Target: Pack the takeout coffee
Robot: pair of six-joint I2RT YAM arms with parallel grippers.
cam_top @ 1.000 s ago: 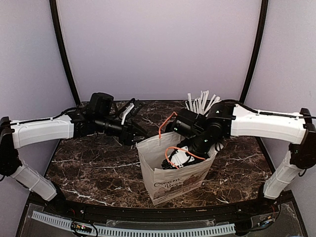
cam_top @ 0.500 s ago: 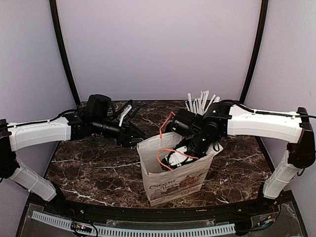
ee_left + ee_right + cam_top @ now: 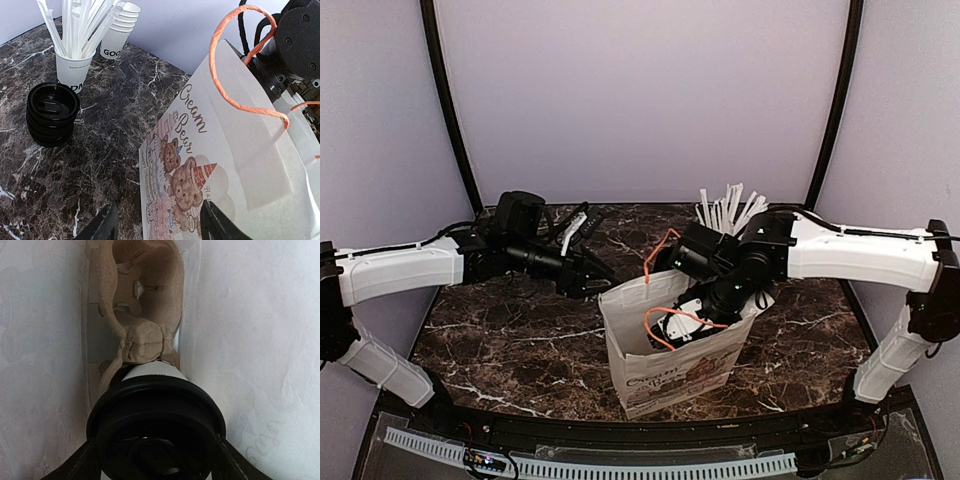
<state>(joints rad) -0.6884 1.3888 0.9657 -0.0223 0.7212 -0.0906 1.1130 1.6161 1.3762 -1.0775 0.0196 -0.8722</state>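
Takeout coffee (image 3: 156, 430), one lidded cup, is sitting inside the one paper bag (image 3: 670, 360) near the near edge of the worktop (image 3: 520, 340), in one pulp carrier (image 3: 145, 340), with the right end effector (image 3: 156, 462) clamping its lid from both sides. The left end effector (image 3: 157, 227) is resting released, fingers spread, beside the bag's printed face. One stick cup (image 3: 72, 70), one stack of lidless cups (image 3: 117, 37) and one lid stack (image 3: 51, 115) are standing toward the far edge.

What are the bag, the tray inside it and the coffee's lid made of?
Bag: thin white paper, matte, creased, with a printed picture. Tray: probably moulded pulp; tan, rough, fibrous, with torn-looking edges. Lid: black plastic by the look, smooth with a slight sheen.
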